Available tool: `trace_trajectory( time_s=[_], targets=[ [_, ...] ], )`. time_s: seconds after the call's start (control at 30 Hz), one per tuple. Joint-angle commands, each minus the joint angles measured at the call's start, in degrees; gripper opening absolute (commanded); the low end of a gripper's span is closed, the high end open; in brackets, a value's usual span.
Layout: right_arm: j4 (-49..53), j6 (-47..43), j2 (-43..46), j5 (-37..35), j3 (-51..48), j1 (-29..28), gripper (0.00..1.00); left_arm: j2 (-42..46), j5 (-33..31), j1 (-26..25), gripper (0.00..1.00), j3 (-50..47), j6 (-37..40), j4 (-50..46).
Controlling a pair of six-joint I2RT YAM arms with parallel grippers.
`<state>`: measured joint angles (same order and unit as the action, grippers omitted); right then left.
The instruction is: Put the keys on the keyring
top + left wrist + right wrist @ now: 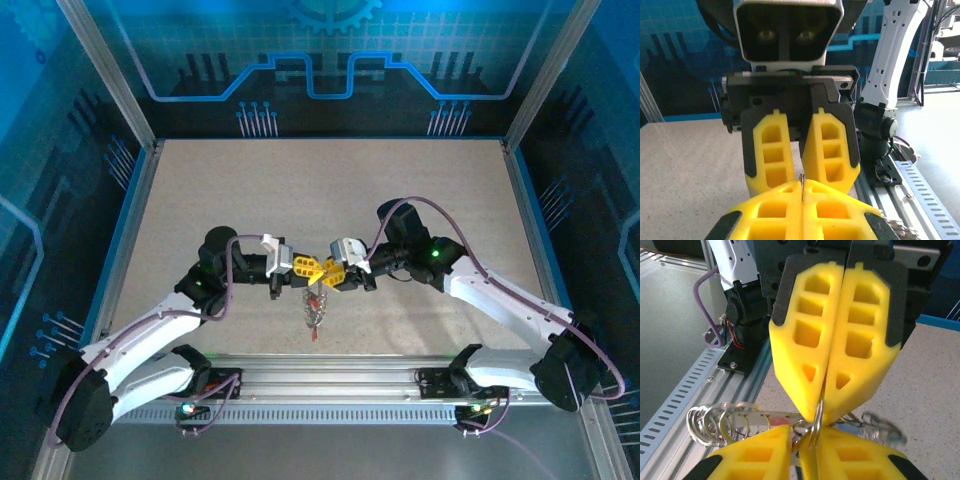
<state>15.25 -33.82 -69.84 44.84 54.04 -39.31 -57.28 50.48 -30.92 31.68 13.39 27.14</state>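
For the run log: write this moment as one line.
left gripper: jaws shut on keyring | right gripper: jaws part open at keyring | tips meeting | keys hanging below

Left gripper (802,196) closed, its yellow fingers pressed together on a thin metal sliver (802,181) that stands upright at the tips. Right gripper (803,175) directly ahead, tip to tip, with a narrow gap between its fingers. Speckled counter (685,165) left of the gripper.
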Motion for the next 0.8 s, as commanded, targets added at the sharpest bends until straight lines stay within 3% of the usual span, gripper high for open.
trace_trajectory(
  time_s=[0.0, 0.13, 0.4, 0.57, 0.77],
  targets=[
    [-2.5, 0.7, -0.2, -1.5, -0.3, -1.1, 0.21, -0.3, 1.3, 0.0, 0.00, 0.8, -2.0, 8.2],
    [-1.9, 0.5, -0.1, -2.1, -0.1, -1.0, 0.21, -1.0, 1.2, 0.1, 0.00, -0.1, -3.1, 11.1],
    [-1.1, 0.9, 3.4, -0.7, -2.3, 2.9, 0.23, 0.0, 0.6, 0.0, 0.00, -0.1, -0.5, 7.8],
    [0.4, 0.1, 4.3, -0.5, -3.3, 3.6, 0.32, 0.2, 0.4, 0.0, 0.00, -0.1, -0.1, 7.5],
    [-4.6, 3.0, 4.5, -1.2, -7.2, 3.5, 0.33, -0.1, 0.4, 0.0, 0.00, -0.1, -0.2, 7.8]
  ],
)
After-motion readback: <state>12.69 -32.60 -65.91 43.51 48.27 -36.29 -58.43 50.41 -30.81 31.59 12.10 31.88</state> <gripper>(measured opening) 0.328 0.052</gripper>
